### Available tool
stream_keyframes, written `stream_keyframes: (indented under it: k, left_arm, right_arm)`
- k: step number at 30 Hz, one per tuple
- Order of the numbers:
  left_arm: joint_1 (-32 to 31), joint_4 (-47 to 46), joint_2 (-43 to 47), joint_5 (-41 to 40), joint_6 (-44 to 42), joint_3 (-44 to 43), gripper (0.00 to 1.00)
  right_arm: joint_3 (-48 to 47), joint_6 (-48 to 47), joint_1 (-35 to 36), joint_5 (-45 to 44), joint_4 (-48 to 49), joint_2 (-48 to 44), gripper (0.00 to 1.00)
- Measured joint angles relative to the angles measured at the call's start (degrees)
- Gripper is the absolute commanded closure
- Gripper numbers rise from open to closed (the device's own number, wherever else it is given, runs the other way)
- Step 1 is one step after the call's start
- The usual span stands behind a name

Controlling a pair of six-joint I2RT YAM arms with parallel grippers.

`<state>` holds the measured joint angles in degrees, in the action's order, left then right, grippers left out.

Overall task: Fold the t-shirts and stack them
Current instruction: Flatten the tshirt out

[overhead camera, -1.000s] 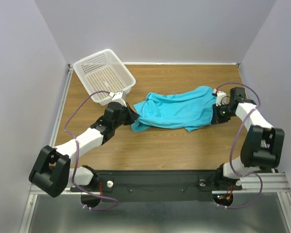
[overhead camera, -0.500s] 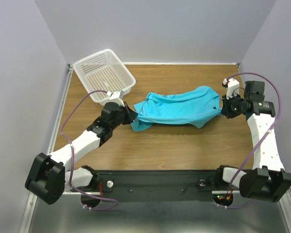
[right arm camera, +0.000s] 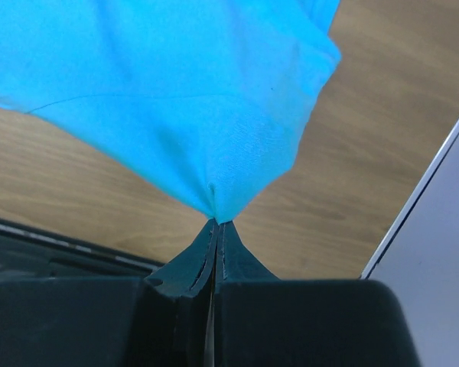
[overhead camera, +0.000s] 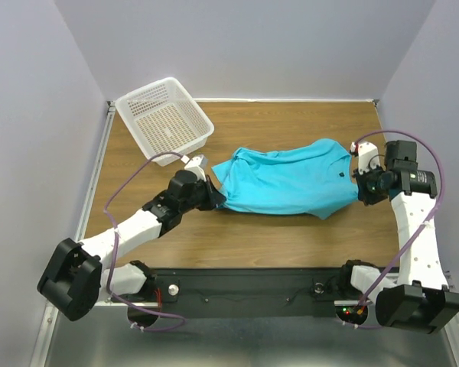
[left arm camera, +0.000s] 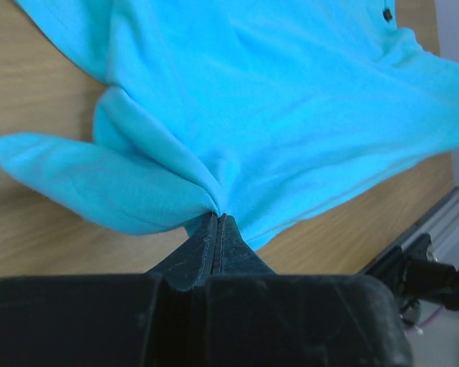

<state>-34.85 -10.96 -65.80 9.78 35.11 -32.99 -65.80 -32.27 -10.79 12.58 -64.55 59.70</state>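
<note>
A turquoise t-shirt [overhead camera: 287,183] is stretched across the middle of the wooden table between my two grippers. A small dark button [overhead camera: 343,171] shows near its right end. My left gripper [overhead camera: 216,200] is shut on the shirt's left edge; in the left wrist view the cloth [left arm camera: 237,99] bunches at the closed fingertips [left arm camera: 218,218]. My right gripper [overhead camera: 361,189] is shut on the shirt's right edge; in the right wrist view the cloth [right arm camera: 176,92] is pulled to a point at the closed fingertips [right arm camera: 216,223].
A white perforated basket [overhead camera: 164,121] stands at the table's back left corner. The metal frame rail runs along the table's near edge [overhead camera: 245,279]. Grey walls close in the left, back and right sides.
Both grippers have pulled apart and toward the near side. The shirt has spread wider and flatter, and its lower edge lies closer to the front. The right arm has swung outward.
</note>
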Motion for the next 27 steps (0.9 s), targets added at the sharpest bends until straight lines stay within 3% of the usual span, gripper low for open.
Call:
stream_keyframes:
  k: [2, 6, 7, 10, 14, 19, 27]
  left_arm:
    - [-2.34, 0.85, -0.02, 0.44, 1.33, 0.81, 1.00]
    - [-6.45, 3.04, -1.68, 1.33, 3.41, 1.49, 0.70]
    - [-7.26, 3.65, -2.43, 1.46, 3.78, 1.49, 0.59]
    - [-8.85, 7.26, -3.13, 0.52, 3.74, 1.29, 0.43]
    - [-9.35, 13.53, 1.09, -5.51, 3.10, 0.11, 0.30]
    - [-9.03, 14.80, 9.94, -13.09, 3.32, -1.49, 0.30]
    - [-5.75, 9.62, 0.55, -13.68, 6.03, 1.95, 0.33]
  right_arm:
    - [2.27, -0.09, 0.00, -1.53, -0.96, -0.07, 0.99]
    - [7.15, 0.02, 0.00, -5.27, -1.29, 0.24, 0.84]
    - [7.93, 0.09, 0.00, -5.95, -1.20, 0.37, 0.61]
    - [12.02, 0.81, 0.00, -9.81, 0.13, 2.38, 0.26]
    - [14.12, 2.49, 0.00, -12.63, 3.78, 4.42, 0.08]
    - [13.60, 4.96, 0.00, -10.75, 9.49, 7.43, 0.08]
    - [13.44, 6.34, 0.00, -6.95, 13.79, 10.97, 0.07]
